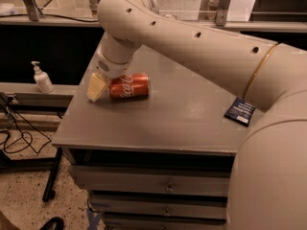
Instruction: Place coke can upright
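Note:
The coke can (129,86) is red-orange with white script. It lies on its side on the grey table (158,123), near the left edge, with its long axis running left to right. My gripper (101,87) is at the can's left end, low over the table and touching or almost touching the can. Its cream tip points down to the left. My large cream arm reaches in from the right and hides the table's back right.
A dark blue packet (240,111) lies by the table's right edge, next to my arm. A white pump bottle (42,78) stands on a lower ledge to the left. Drawers (158,186) sit under the tabletop. Cables lie on the floor at left.

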`<state>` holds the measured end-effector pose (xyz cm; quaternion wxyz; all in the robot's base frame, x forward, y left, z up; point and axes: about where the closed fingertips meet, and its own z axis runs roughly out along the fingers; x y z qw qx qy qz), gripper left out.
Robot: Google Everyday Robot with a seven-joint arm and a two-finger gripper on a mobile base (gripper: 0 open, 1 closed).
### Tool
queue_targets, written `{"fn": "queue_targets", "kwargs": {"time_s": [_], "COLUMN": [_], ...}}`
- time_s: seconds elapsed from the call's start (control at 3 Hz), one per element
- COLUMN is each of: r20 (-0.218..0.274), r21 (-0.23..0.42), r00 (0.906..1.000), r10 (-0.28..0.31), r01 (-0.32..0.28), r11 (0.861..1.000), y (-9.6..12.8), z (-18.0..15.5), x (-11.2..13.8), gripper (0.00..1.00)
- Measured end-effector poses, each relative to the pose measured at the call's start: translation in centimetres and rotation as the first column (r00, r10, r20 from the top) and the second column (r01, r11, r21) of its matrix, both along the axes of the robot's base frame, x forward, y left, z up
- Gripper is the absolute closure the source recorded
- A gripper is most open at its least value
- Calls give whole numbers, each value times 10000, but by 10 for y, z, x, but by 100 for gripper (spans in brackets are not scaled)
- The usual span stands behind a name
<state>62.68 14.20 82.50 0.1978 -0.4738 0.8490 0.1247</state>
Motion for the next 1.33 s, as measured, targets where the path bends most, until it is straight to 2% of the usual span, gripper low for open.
{"fn": "queue_targets", "kwargs": {"time_s": [0.33,0.67,1.0,1.33], "r20": [0,-1,141,315], "r21": [-2,-3,-43,-103], "r00": [10000,10000,9986,9930], "r10": [-1,-3,509,1136], "r01": [1,3,-508,-1133], "r11": [10000,10000,9987,9935], "y": [0,0,-11,-26], "z": [3,6,13,24], "x": [0,0,7,16], "gripper": [80,80,57,34]}}
